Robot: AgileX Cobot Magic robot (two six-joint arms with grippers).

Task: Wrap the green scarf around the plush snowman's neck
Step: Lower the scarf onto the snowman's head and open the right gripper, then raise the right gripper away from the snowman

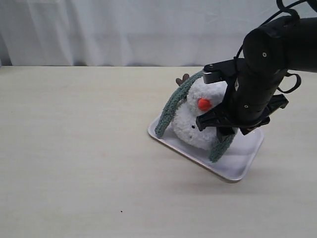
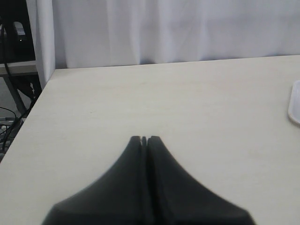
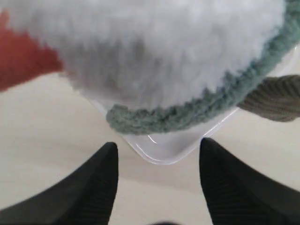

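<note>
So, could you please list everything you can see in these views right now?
table: one, pale beige, under everything.
curtain: one, white, behind the table.
tray: one, white, on the table, right of centre in the exterior view.
plush snowman: one, white with orange nose, on the tray.
green scarf: one, grey-green, draped over the snowman, an end hanging down each side.
left gripper: one, black, shut, over bare table.
right gripper: one, black, open, empty, close by the snowman.

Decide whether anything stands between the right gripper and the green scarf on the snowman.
Nothing visible does. The right gripper has its jaws open, facing the green scarf at the plush snowman's edge; only the white tray's corner lies below the gap.
</note>
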